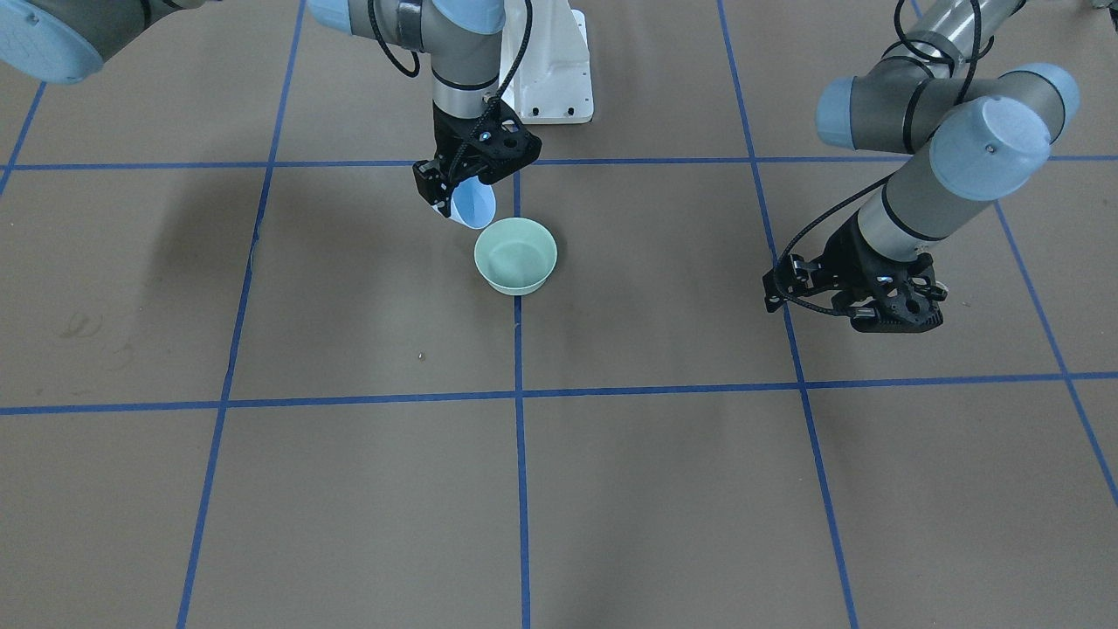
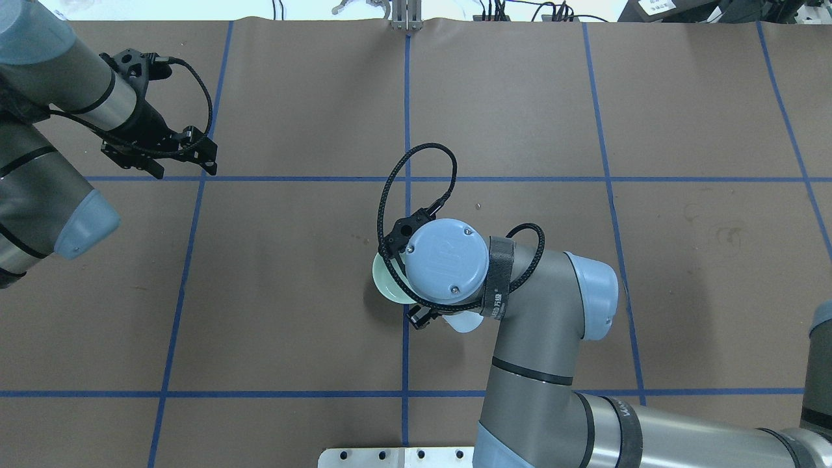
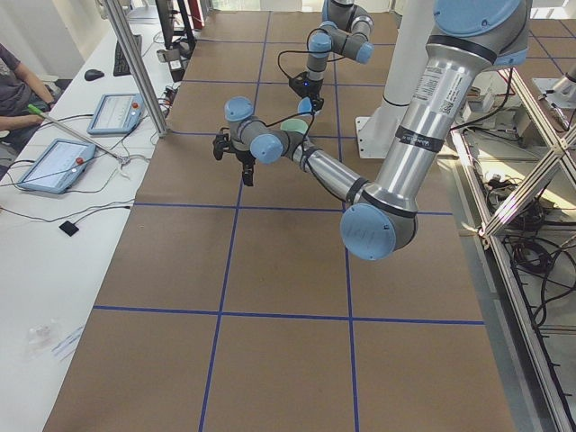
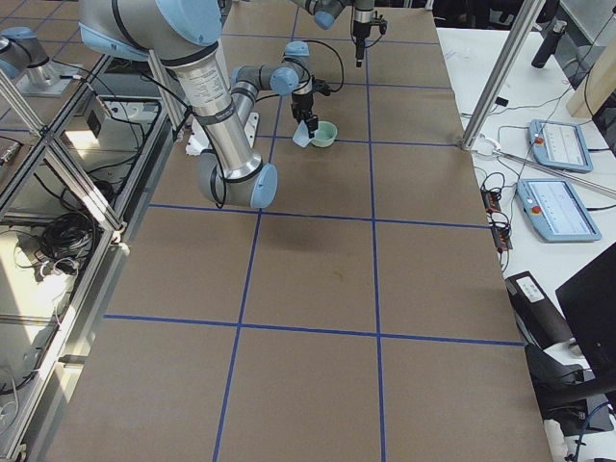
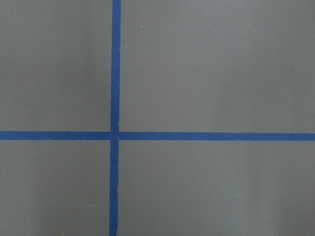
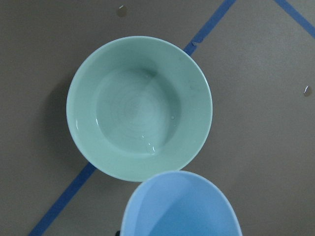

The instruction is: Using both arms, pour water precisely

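our right gripper point(image 1: 452, 194) is pinching the wall of the blue cup point(image 1: 472, 206), fingers pressing on it. the cup is tilting, its mouth facing the green bowl point(image 1: 515, 255), its lip just beside the bowl's rim on the robot's side. the water point(image 6: 147, 143) is lying as a shallow shiny pool in the bowl; no stream is showing, and we cannot tell what is left in the cup. we are judging this as the pouring step. next we are needing the lip over the bowl's inside and a slow tip. our left gripper point(image 2: 185, 162) is hovering well apart from the bowl, fingers spread, holding nothing.
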